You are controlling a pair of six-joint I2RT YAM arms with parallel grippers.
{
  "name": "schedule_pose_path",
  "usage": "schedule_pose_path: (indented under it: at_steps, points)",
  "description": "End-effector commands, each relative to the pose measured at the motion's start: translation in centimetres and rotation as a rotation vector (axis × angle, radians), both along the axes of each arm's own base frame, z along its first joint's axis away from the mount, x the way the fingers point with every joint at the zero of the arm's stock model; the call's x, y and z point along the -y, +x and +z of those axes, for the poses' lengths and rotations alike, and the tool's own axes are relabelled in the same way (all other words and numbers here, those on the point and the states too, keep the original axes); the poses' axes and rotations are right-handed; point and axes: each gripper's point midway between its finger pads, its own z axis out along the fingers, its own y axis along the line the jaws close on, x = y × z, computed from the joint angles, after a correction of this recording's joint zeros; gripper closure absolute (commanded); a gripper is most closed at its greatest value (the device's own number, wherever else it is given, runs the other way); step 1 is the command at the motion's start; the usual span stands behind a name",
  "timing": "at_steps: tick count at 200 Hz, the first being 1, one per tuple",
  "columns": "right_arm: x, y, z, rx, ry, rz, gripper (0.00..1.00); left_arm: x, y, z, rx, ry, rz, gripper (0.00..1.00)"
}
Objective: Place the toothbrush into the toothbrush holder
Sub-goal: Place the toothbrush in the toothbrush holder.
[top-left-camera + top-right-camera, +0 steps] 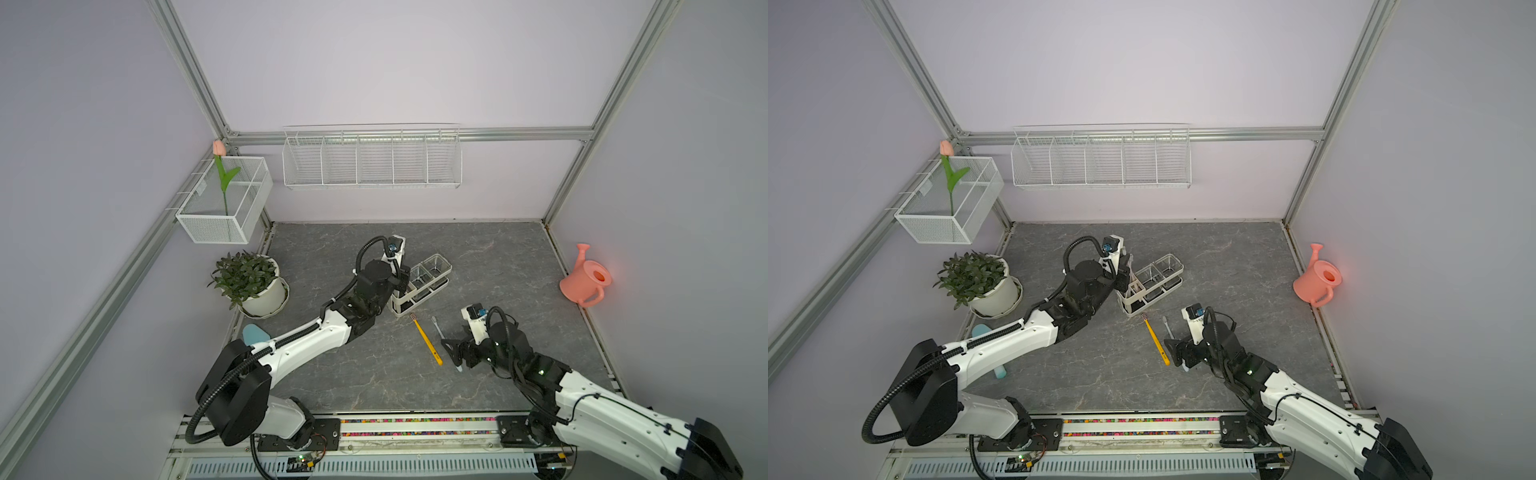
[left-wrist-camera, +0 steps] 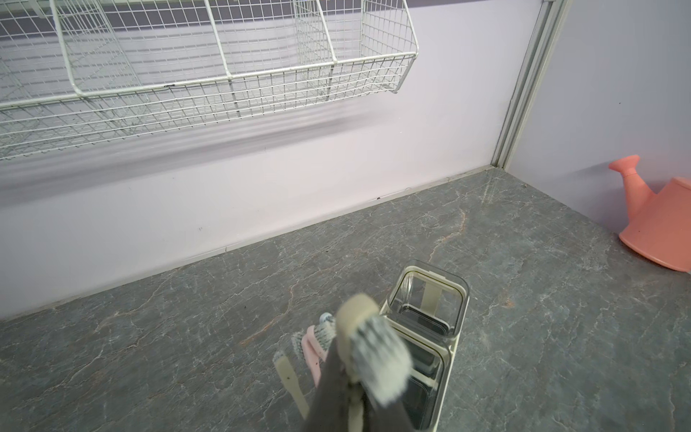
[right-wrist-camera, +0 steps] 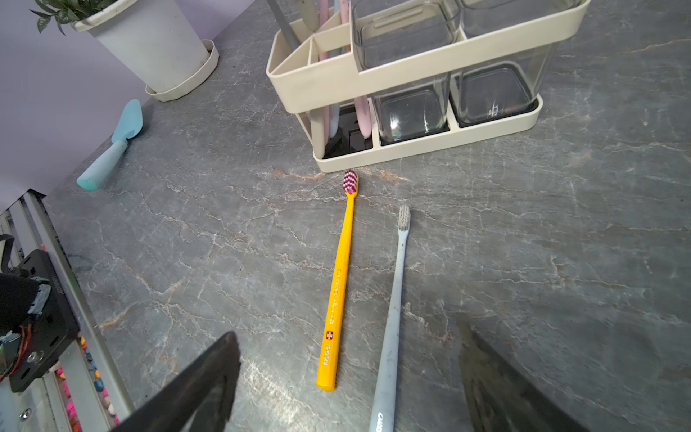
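Near the middle of the desk stands the toothbrush holder (image 3: 430, 65), askew to the edges. Over its open end compartment the left gripper (image 2: 353, 392) pinches a beige toothbrush (image 2: 359, 318), head up and handle down. I judge this pose suits dropping it in upright, though I cannot tell whether the tip is inside the rim. Pink toothbrushes (image 3: 362, 116) already lean in that compartment, so the handle must find a gap among them. Clear cups (image 3: 407, 112) fill the other two.

Toward the near edge, a yellow toothbrush (image 3: 338, 288) and a grey toothbrush (image 3: 396, 291) lie side by side, apart, heads toward the holder. The right gripper (image 3: 349, 334) hangs over their handle ends, jaws spread wide and holding nothing. A potted plant (image 1: 249, 282) and blue trowel (image 3: 112, 149) sit by the left edge and a pink watering can (image 1: 586, 278) by the right, all well clear.
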Motion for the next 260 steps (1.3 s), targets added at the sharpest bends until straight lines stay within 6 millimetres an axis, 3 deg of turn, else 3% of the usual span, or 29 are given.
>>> schedule_pose_path:
  at_steps: [1, 95, 215, 260]
  points:
    - [-0.2, 0.0, 0.1, -0.001, 0.027, 0.008, 0.07, 0.2, 0.8, 2.0, 0.047, -0.032, 0.017, 1.00]
    - [0.4, 0.0, 0.0, -0.006, 0.034, -0.004, 0.07, 1.4, 1.7, 0.6, 0.010, -0.023, 0.014, 1.00]
    - [0.8, 0.1, -0.4, -0.019, 0.035, -0.014, 0.07, 1.0, 2.1, -3.8, -0.058, -0.005, 0.056, 1.00]
    - [0.9, 0.2, -0.4, -0.022, 0.035, -0.021, 0.07, 1.0, 2.3, -4.5, -0.067, 0.005, 0.064, 1.00]
